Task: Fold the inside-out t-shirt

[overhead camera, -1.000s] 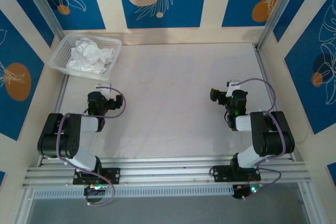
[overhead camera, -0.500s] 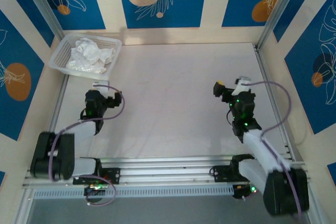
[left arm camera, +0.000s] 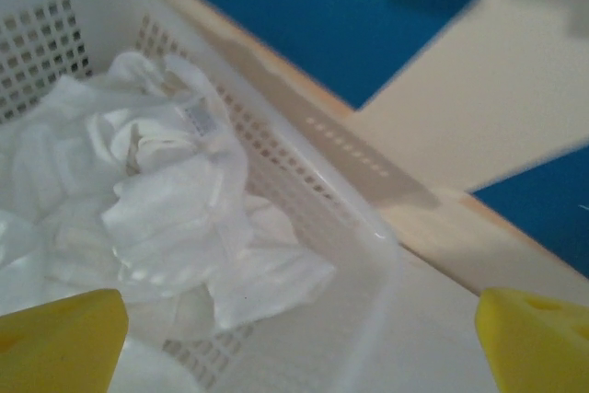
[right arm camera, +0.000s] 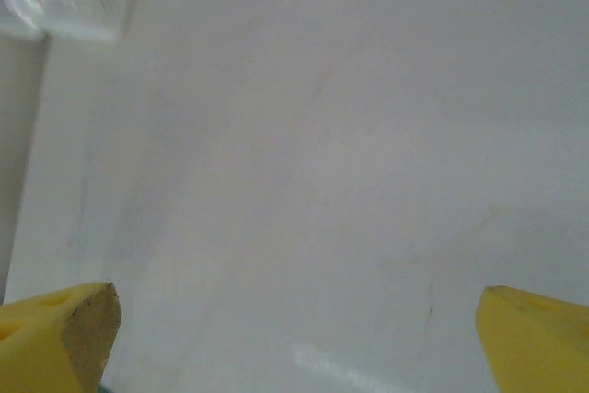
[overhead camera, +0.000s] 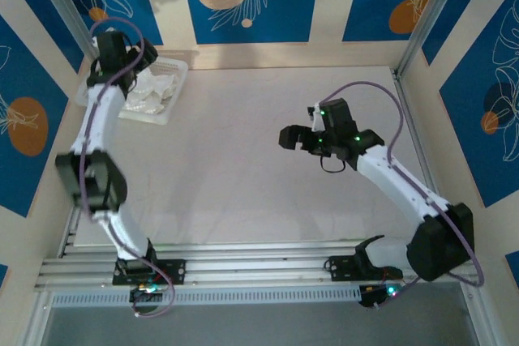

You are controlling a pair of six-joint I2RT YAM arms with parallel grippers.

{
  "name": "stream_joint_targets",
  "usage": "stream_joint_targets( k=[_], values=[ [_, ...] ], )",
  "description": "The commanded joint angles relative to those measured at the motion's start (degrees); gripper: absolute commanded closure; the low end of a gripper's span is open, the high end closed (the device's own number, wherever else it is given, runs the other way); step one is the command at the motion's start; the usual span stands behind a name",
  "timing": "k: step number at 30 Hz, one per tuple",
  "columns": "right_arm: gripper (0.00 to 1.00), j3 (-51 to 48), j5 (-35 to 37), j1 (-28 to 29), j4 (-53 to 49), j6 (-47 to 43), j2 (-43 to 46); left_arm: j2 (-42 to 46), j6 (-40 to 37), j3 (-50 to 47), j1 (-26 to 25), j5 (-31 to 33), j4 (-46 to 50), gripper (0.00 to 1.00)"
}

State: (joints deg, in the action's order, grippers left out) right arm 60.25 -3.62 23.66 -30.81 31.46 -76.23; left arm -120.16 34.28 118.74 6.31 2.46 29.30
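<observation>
In the top external view the left gripper hangs over the far rim of the white plastic mesh basket at the table's 10 o'clock corner, while the right gripper hovers above bare tabletop toward 2 o'clock of centre, pointing to 9 o'clock. In this view the jaw gaps are too small to judge. The left wrist view shows its yellow fingertips spread wide at 7 and 5 o'clock, gripping nothing and clear of the inside-out t-shirt. The t-shirt lies bunched and wrinkled in the basket, white and thin, with a small grey tag at its 12 o'clock. In the right wrist view its fingertips stand equally wide, empty, above the tabletop.
</observation>
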Motion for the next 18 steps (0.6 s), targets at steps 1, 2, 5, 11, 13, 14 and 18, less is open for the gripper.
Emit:
stream_joint_targets(
  k=[1, 2, 5, 11, 13, 14, 18],
  values=[
    [0.01, 2.32, -3.71, -0.22, -2.81, -1.62, -0.62, -10.79, 4.08, 11.78, 1.67, -2.39, 16.15, 0.03],
    [0.01, 2.62, -3.93, -0.42, -2.77, -1.8, -1.21, -14.04, 4.0, 14.99, 2.08, -2.56, 15.3, 0.02],
    [0.01, 4.01, -4.78, -0.63, -3.83, -2.43, -3.06, -23.17, 1.93, 24.24, 3.17, -7.98, 12.2, 0.01],
    [0.01, 5.49, -3.08, -0.72, -6.73, -2.81, -2.45, -29.85, 2.33, 32.52, 4.42, -15.65, 11.34, 1.0],
    [0.01, 5.25, -1.94, -0.81, -7.1, -2.92, -0.72, -25.62, 0.27, 32.47, 3.88, -16.68, 11.3, 1.0],
    [0.01, 5.0, -1.38, -0.81, -7.03, -3.15, 0.39, -22.66, -0.62, 32.44, 3.5, -16.78, 11.23, 1.0],
    [0.01, 3.86, 1.02, -0.98, -6.01, -3.46, 4.79, -9.42, -0.3, 32.52, 1.27, -17.62, 12.02, 1.0]
  ],
)
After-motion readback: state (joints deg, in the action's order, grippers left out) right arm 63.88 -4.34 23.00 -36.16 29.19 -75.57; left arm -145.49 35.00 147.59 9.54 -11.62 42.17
